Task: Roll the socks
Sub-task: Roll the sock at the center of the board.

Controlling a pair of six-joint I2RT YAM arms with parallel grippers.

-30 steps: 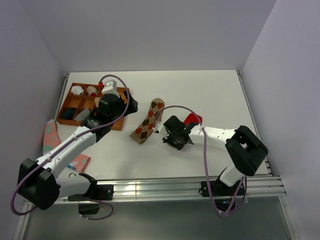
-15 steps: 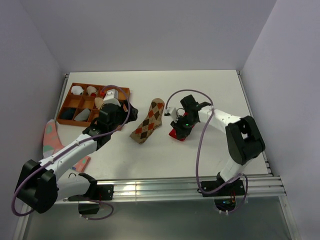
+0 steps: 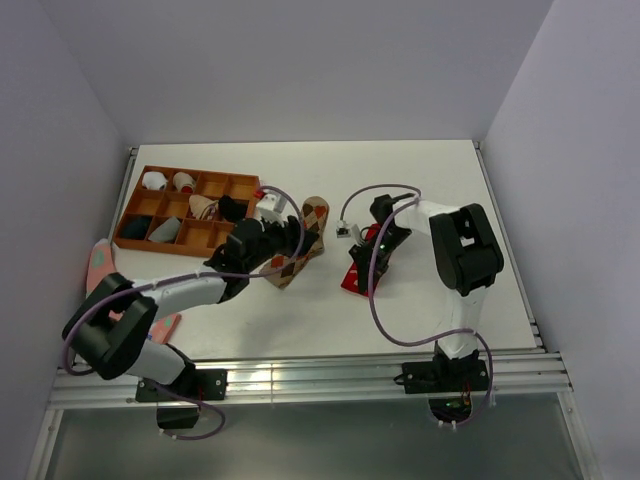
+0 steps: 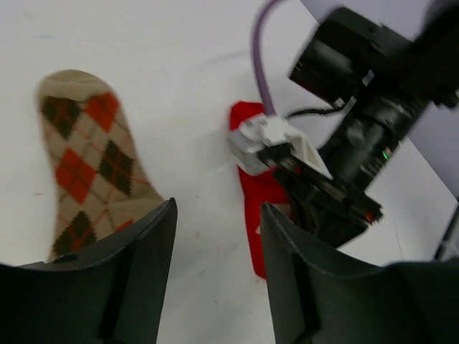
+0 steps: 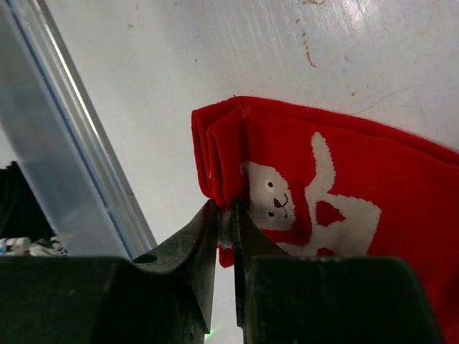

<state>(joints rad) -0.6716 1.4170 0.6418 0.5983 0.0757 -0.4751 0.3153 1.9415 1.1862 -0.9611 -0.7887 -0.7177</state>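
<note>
Our right gripper [image 5: 228,221] has its fingers almost closed, pinching the folded edge of the red sock [image 5: 344,179], which lies flat just right of the argyle sock [image 4: 86,158]. Our left gripper [image 4: 217,218] is half open and empty, over the argyle sock's nearer part. The divided tray [image 3: 130,205] sits left of that sock.

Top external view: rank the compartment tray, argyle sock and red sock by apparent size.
1. compartment tray, clearly largest.
2. argyle sock.
3. red sock, folded.
Both socks are partly covered, so their order is unsure.
</note>
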